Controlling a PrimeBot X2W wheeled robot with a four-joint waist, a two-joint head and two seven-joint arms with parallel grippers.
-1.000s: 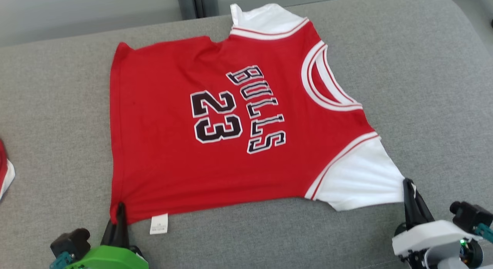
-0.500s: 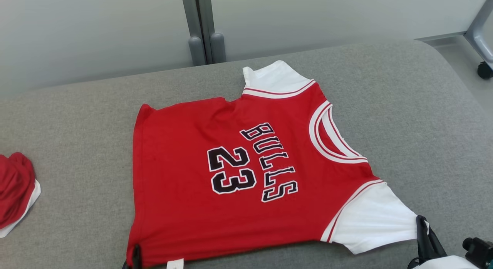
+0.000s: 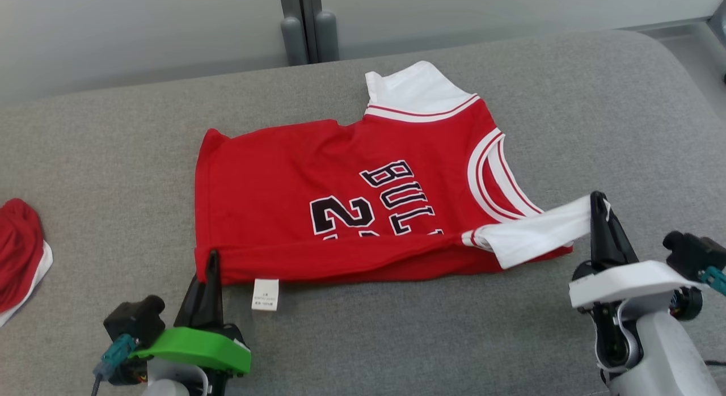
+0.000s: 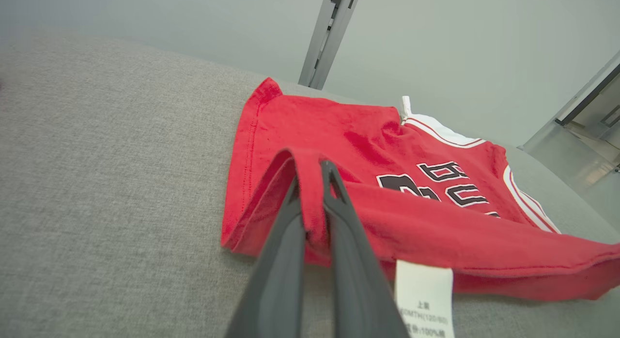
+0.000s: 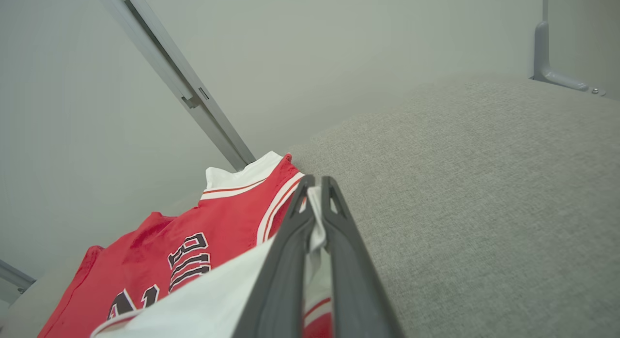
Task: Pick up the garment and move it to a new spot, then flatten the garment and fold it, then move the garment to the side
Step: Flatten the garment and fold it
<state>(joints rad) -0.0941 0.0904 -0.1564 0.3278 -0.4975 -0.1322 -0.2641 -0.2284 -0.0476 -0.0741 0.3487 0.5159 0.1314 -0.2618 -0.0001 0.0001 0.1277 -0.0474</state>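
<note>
1. The red jersey (image 3: 340, 175) lies in the middle of the grey cushion (image 3: 624, 112), its near edge lifted over part of the print.
2. The left hand (image 3: 213, 258) is clenched on the near-left hem corner.
3. The right hand (image 3: 596, 200) is clenched on the white sleeve (image 3: 533, 234) at the near right.
4. Another red cloth (image 3: 20, 254) lies at the left edge.

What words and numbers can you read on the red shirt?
"BUL": black letters on the red shirt; the rest is hidden under the folded-over edge.
"2": black number beside the letters; the next digit is hidden by the fold.
"100%": on the white tag at the hem; its other print is too small to read.
</note>
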